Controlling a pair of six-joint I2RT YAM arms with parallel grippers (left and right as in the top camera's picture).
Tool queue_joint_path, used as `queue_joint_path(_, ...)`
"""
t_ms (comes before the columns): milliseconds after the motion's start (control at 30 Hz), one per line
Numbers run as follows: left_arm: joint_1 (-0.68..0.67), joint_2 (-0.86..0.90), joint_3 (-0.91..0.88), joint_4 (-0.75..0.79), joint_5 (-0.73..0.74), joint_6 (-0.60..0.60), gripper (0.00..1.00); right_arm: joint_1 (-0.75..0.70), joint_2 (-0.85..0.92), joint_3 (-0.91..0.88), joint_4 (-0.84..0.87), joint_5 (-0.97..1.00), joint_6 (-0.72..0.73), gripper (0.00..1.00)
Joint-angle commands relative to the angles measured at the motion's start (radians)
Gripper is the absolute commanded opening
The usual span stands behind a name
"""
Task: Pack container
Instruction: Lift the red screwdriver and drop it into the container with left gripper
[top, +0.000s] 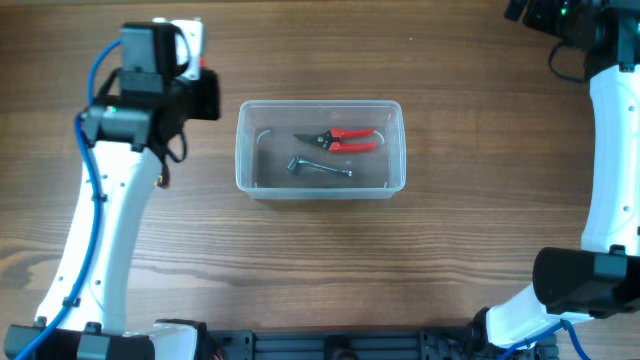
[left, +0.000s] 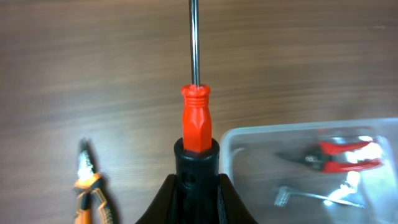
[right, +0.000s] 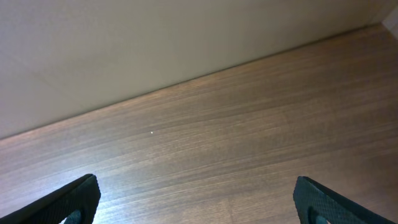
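— Since the screwdriver (left: 196, 121) was meant for packing, why was it gripped at the handle's end?
— It was clamped in the left gripper (left: 196, 193), shaft pointed ahead, presumably so it could be lowered in lengthwise. The right gripper (right: 196, 199) was held wide apart, empty.
— And the container (top: 320, 192)?
— It was set mid-table, near the left gripper; red-handled cutters (top: 340, 140) and a metal wrench (top: 320, 168) were lying inside. Orange pliers (left: 87, 190) were left outside.
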Motion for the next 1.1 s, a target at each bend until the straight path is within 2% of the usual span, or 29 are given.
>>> queue_joint_path(0,-0.098,-0.013,0.022,0.021,0.028,0.069,0.04,0.002,0.004,-0.001,0.002,0.014,0.019,1.0)
queue_joint_path(133,-0.214,-0.012,0.022,0.041,0.037,0.18,0.04,0.002,0.004,-0.001,0.002,0.014,0.019,1.0)
queue_joint_path(233,-0.307,-0.006,0.022,0.039,0.1,0.306,0.05,0.002,0.004,-0.001,0.002,0.014,0.019,1.0)
queue_joint_path(400,-0.375,0.038,0.022,-0.002,0.122,0.407,0.06,0.002,0.004,-0.001,0.002,0.014,0.019,1.0)
queue_joint_path(567,-0.394,0.151,0.022,-0.091,0.14,0.548,0.06,0.002,0.004,-0.001,0.002,0.014,0.019,1.0)
queue_joint_path(800,-0.393,0.365,0.022,-0.098,0.14,0.806,0.08,0.002,0.004,-0.001,0.002,0.014,0.018,1.0)
queue_joint_path(1033,-0.393,0.546,0.022,-0.079,0.14,0.87,0.1,0.002,0.004,-0.001,0.002,0.014,0.018,1.0)
queue_joint_path(1067,-0.393,0.561,0.022,-0.07,0.14,0.87,0.13,0.002,0.004,-0.001,0.002,0.014,0.019,1.0)
